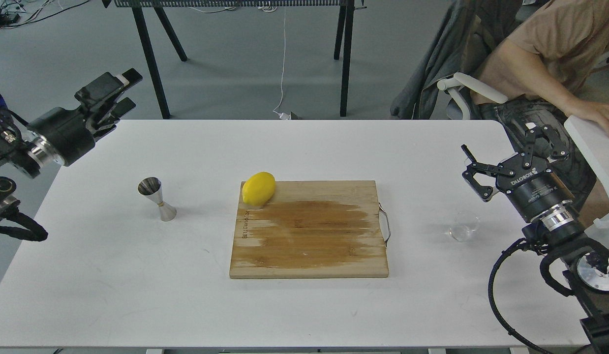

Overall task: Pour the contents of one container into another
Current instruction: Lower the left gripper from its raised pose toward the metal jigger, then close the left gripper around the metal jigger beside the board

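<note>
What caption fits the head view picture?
Glass cup and jigger wait untouched beside a lemon.

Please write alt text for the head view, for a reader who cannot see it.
On a white table, a steel jigger stands left of a wooden cutting board with a lemon on its corner; a clear glass cup sits right. The open right gripper hovers near the cup.

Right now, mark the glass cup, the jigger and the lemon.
glass cup [464,232]: head view, on its clear bowl.
jigger [157,198]: head view, on its narrow waist.
lemon [258,188]: head view, on its yellow middle.
</note>
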